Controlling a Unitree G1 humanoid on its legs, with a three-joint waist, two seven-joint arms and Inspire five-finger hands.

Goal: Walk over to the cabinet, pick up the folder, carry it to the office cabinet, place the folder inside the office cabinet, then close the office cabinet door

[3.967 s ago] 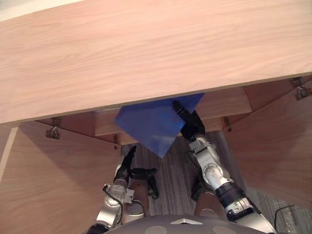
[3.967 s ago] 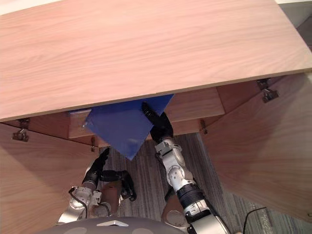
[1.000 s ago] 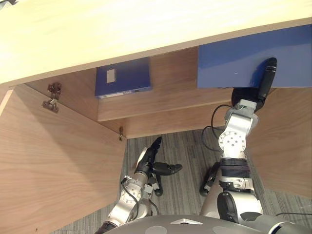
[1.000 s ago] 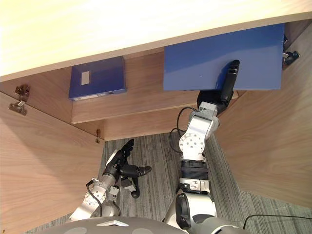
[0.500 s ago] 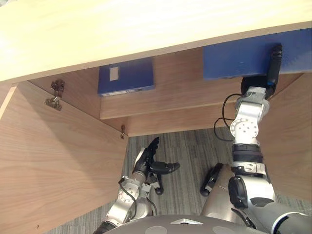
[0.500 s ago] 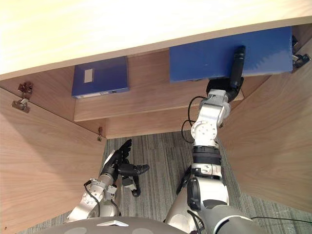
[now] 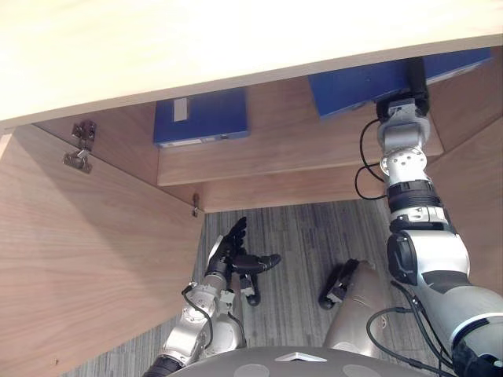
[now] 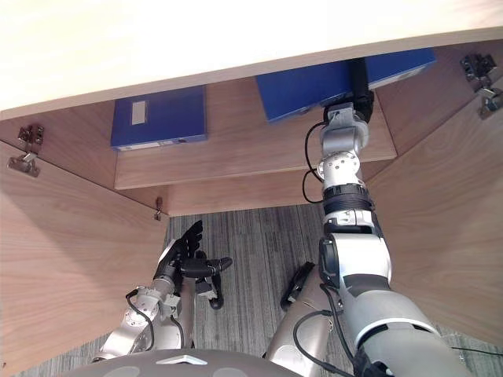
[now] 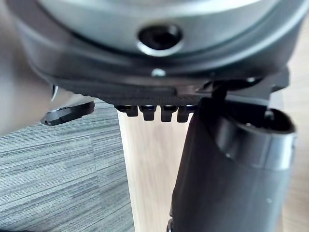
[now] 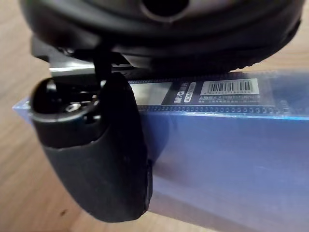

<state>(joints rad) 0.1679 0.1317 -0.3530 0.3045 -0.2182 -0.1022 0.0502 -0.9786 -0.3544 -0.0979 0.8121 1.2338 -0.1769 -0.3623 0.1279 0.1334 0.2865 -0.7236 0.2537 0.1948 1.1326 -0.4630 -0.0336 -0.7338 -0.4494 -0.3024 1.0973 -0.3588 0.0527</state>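
Observation:
A blue folder [image 7: 351,85] lies on the cabinet's shelf [image 7: 283,161], mostly tucked under the cabinet top. My right hand [image 7: 414,78] reaches in from the right and is shut on its near edge. In the right wrist view the thumb [image 10: 96,154] presses on the folder's blue cover [image 10: 222,164], just below its barcode label; the fingers are hidden. My left hand [image 7: 233,255] hangs low over the carpet, open and holding nothing, with straight fingertips [image 9: 154,112] in the left wrist view.
A second blue folder [image 7: 201,118] with a white label lies at the shelf's left end. The light wood cabinet top [image 7: 236,39] overhangs the shelf. Open doors stand on the left [image 7: 78,267] and right [image 7: 475,204]. Grey striped carpet [image 7: 299,243] lies below.
My right arm has stretched forward and pushed the folder deeper under the cabinet top, so less of it shows. The left hand has hardly moved.

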